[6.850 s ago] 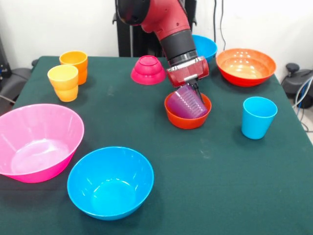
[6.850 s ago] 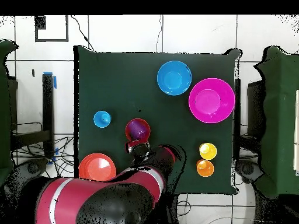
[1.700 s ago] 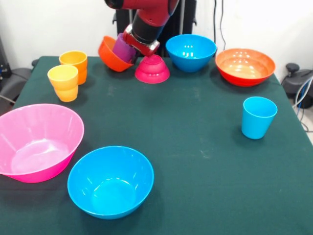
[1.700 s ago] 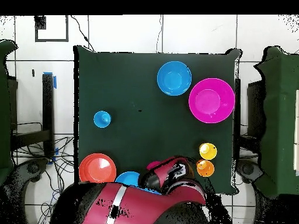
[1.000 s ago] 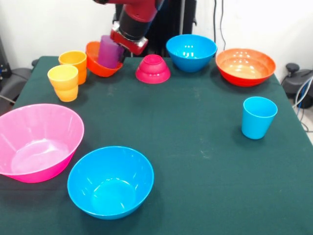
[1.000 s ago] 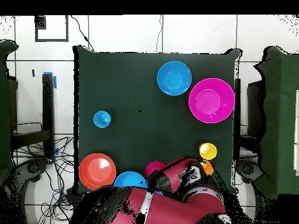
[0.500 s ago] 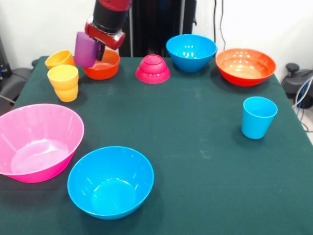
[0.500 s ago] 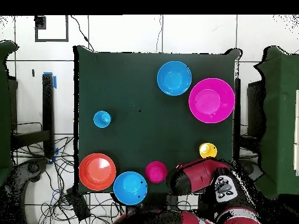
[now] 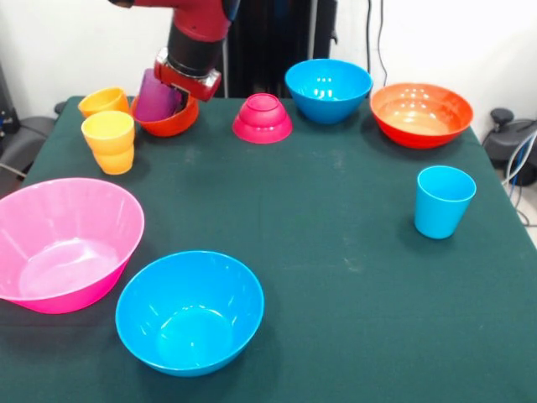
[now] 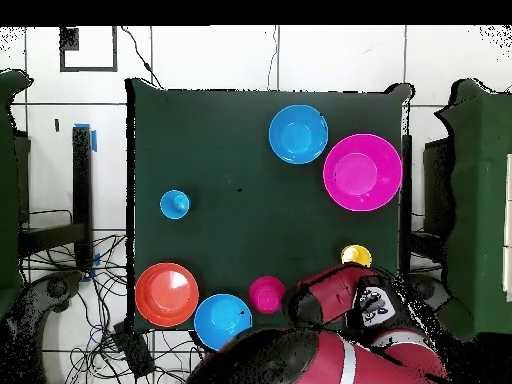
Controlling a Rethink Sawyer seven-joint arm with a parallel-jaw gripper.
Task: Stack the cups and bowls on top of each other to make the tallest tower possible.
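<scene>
My gripper [image 9: 176, 94] is at the table's far left in the front view. It is shut on the ribbed purple cup [image 9: 153, 99], which sits tilted inside the small orange-red bowl [image 9: 170, 122]. I cannot tell whether the bowl touches the table. The orange cup [image 9: 104, 101] stands just left of it, and the yellow-orange cup [image 9: 109, 141] is in front of that. The magenta bowl [image 9: 263, 118] lies upside down. The light blue cup [image 9: 443, 201] stands at the right. In the overhead view the arm [image 10: 340, 310] hides the gripper, the purple cup and the small bowl.
A blue bowl [image 9: 328, 89] and the wide orange bowl [image 9: 421, 113] stand at the back right. The large pink bowl [image 9: 63, 243] and a second blue bowl [image 9: 190, 312] are at the front left. The yellow-orange cup [image 10: 355, 255] shows beside the arm in the overhead view.
The gripper carried the purple cup and small orange-red bowl from mid-table to the far left. In the last half second the gripper moved the cup back into the bowl. The orange cup sits further left than earlier.
</scene>
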